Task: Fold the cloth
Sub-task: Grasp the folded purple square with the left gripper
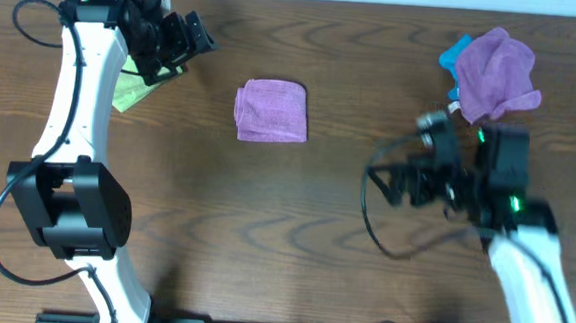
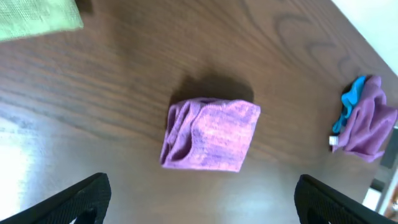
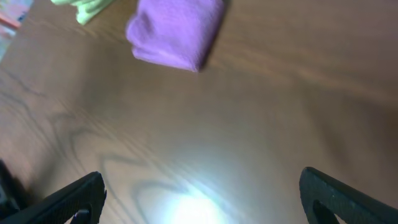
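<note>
The lilac-purple cloth [image 1: 271, 109] lies folded into a small thick square on the wooden table, in the middle toward the back. It also shows in the left wrist view [image 2: 210, 134] and in the right wrist view [image 3: 176, 31]. My left gripper [image 1: 183, 41] is open and empty at the back left, to the left of the cloth; its fingertips [image 2: 202, 202] are spread wide. My right gripper [image 1: 395, 183] is open and empty at the right, in front of and to the right of the cloth; its fingertips [image 3: 202, 199] are spread over bare table.
A light-green folded cloth [image 1: 132, 87] lies at the back left under the left arm. A purple cloth bunched with a blue one [image 1: 492, 72] sits at the back right, close behind the right arm. A black cable [image 1: 374, 227] loops beside the right arm.
</note>
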Action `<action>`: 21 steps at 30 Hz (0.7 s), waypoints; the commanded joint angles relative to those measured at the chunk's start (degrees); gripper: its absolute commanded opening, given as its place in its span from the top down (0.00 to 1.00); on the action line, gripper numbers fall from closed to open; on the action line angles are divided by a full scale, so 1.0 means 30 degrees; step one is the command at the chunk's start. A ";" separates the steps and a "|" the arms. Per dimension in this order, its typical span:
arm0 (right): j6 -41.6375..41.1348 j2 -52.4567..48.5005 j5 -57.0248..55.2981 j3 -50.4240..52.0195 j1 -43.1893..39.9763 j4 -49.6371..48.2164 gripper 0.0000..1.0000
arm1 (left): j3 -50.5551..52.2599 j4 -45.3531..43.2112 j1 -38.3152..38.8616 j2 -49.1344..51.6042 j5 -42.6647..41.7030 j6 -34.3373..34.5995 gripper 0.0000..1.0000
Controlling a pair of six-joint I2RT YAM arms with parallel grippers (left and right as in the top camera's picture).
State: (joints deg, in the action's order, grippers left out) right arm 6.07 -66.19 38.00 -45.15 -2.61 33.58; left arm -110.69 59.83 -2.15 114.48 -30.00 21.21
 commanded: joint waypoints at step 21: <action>-0.2856 1.4185 0.0437 0.6754 -0.3016 0.6543 0.01 | 1.0899 -0.7657 0.2193 -0.0452 -0.3432 0.3388 0.05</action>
State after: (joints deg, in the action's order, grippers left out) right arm -0.80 -24.05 38.63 -25.21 -11.18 53.06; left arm -80.79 38.63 3.68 113.89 -39.29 27.94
